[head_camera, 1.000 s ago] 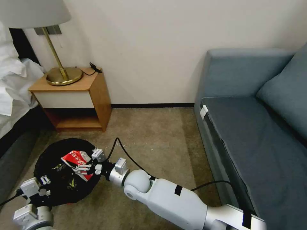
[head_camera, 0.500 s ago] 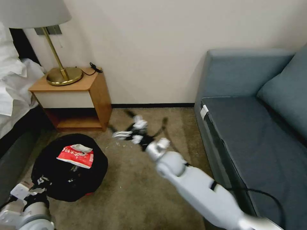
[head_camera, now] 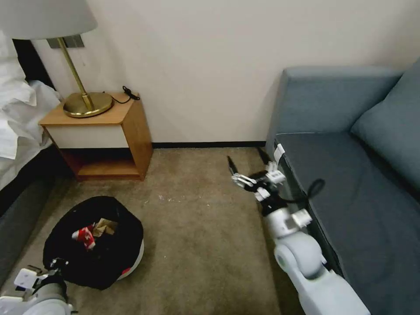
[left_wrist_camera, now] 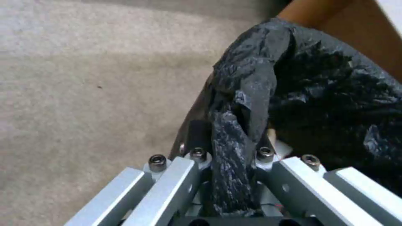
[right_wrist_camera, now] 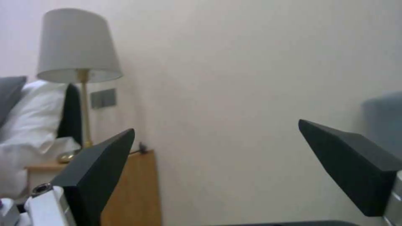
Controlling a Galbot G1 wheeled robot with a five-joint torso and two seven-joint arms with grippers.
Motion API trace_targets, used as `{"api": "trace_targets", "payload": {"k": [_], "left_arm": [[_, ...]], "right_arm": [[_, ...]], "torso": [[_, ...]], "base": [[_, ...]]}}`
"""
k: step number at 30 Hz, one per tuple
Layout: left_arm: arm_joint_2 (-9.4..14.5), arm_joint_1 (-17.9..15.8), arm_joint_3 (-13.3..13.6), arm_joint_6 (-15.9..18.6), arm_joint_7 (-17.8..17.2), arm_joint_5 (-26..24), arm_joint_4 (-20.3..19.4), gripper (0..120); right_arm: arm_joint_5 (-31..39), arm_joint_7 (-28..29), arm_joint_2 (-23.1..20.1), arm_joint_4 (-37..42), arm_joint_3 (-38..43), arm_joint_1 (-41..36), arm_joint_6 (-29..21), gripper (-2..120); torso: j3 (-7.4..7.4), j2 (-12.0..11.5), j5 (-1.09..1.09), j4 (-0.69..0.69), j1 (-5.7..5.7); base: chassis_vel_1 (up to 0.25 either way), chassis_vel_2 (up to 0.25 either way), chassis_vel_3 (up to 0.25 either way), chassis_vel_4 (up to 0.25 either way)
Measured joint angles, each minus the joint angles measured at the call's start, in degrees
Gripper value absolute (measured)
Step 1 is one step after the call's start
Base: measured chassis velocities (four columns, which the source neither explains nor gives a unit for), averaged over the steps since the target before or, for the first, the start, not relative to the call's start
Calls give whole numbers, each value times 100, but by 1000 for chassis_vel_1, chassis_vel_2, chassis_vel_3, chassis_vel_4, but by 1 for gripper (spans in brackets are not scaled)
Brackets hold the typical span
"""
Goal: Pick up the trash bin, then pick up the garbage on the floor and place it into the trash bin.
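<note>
The right end effector (head_camera: 253, 171) has swung away from the trash bin (head_camera: 94, 243) and now hangs beside the front corner of the sofa (head_camera: 350, 175), its fingers spread wide with nothing between them; the right wrist view confirms this, the two dark pads (right_wrist_camera: 98, 169) standing well apart against the bare wall. A second ago it was over the bin with the red-and-white packet (head_camera: 84, 235) in its grip. That packet has since dropped and now lies down inside the black liner, next to a bit of crumpled brown paper (head_camera: 104, 225).

The left end effector (left_wrist_camera: 230, 175) stays clamped on a fold of the bin's black bag at the rim nearest to it, so the bin sits just ahead of that end effector and far from the right one. The bin looks tilted, showing its whitish base.

No litter shows on the carpet (head_camera: 205, 227) around either end effector, so I judge this drop complete and the gathering close to finished.
</note>
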Motion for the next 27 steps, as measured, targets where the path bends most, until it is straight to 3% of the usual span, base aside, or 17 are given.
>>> {"api": "trace_targets", "payload": {"k": [4, 10, 11, 13, 17, 21, 23, 26, 27], "left_arm": [[36, 38, 24, -59, -298, -181, 116, 6], [65, 86, 38, -113, -352, -168, 156, 8], [91, 108, 53, -134, -376, -134, 193, 19], [106, 77, 96, -180, -466, -47, 275, 27], [107, 8, 148, -270, -592, 59, 406, 36], [108, -69, 212, -374, -615, 361, 633, 56], [109, -73, 214, -376, -614, 371, 641, 58], [96, -116, 241, -382, -599, 501, 689, 74], [96, -116, 241, -382, -599, 501, 689, 74]], "right_arm": [[-266, 69, 139, 517, 899, -727, -19, 100], [-351, 100, 184, 740, 1206, -1082, -8, 100], [-407, 106, 225, 899, 1394, -1372, 43, 100], [-462, 107, 348, 1090, 1676, -1727, 159, 100], [-460, 125, 472, 1249, 1859, -1994, 227, 100], [-611, 146, 752, 1417, 2139, -2427, 322, 100], [-624, 146, 762, 1418, 2144, -2443, 330, 100], [-811, 182, 955, 1385, 2193, -2626, 466, 100], [-811, 182, 955, 1385, 2193, -2626, 466, 100]], "torso": [[0, 0, -1, 2, 0], [-1, 0, 0, 2, 0], [0, 0, -1, 2, 0], [-1, 0, -1, 2, 0], [-1, 0, -2, 2, 0], [-1, 0, 0, 2, 0], [-1, 0, 1, 3, 0], [-1, 1, -2, 3, -1], [-1, 1, -2, 3, -1]], "base": [[0, 0, 0, 0], [0, 0, 0, 0], [0, 0, 0, 0], [0, 0, 0, 0], [0, 0, 0, 0], [0, 0, 0, 0], [0, 0, 0, 0], [0, 0, 0, 0], [0, 0, 0, 0]]}}
